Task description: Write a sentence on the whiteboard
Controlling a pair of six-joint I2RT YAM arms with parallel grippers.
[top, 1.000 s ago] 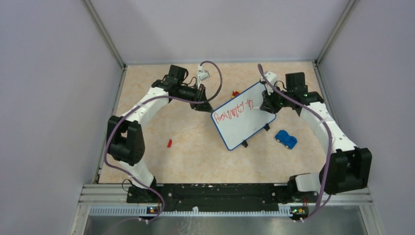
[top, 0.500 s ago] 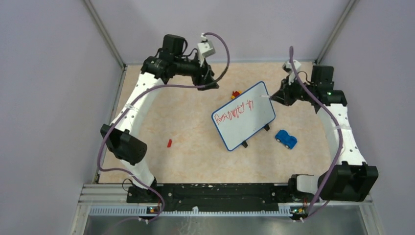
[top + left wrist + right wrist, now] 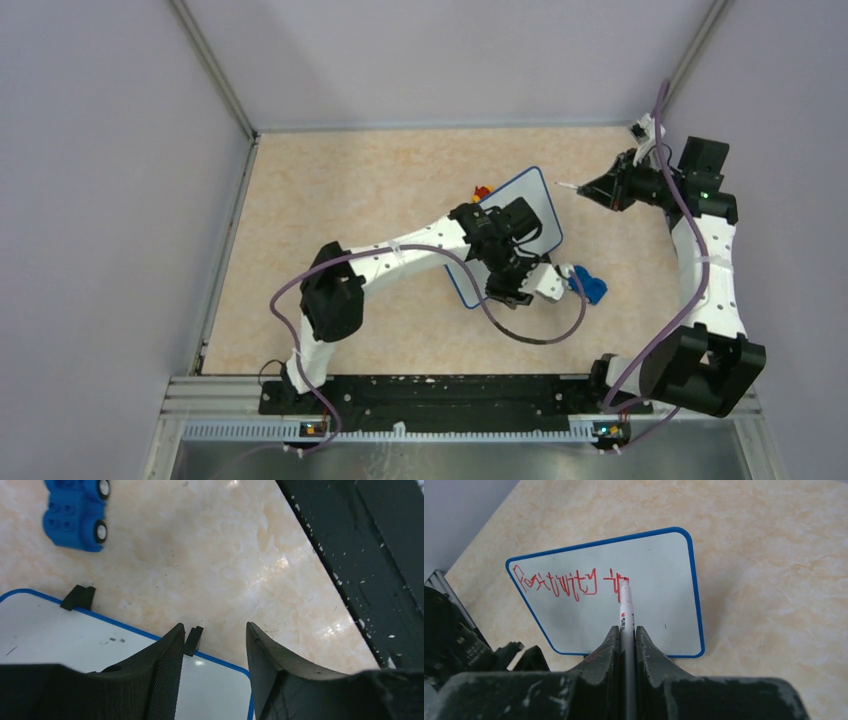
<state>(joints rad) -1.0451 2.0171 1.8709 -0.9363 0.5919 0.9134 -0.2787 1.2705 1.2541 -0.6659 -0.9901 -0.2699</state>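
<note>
Swung my left claw over board, released | right claw lifted off, grasping marker | risk: left smears sentence.

One whiteboard, one car, one marker

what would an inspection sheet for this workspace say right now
surface: beige marbled table, no spills seen
job's things: blue-rimmed whiteboard on the table; red sentence reads roughly "Positivity in", one line
clutter: blue toy car beside the board; small red-yellow piece at its far edge
grippers: left gripper open over the board's corner; right gripper shut on marker, off to the board's side
cables: purple cable loops down from the left arm; another on the right arm
surroundings: plain grey walls, black rail at near edge
</note>
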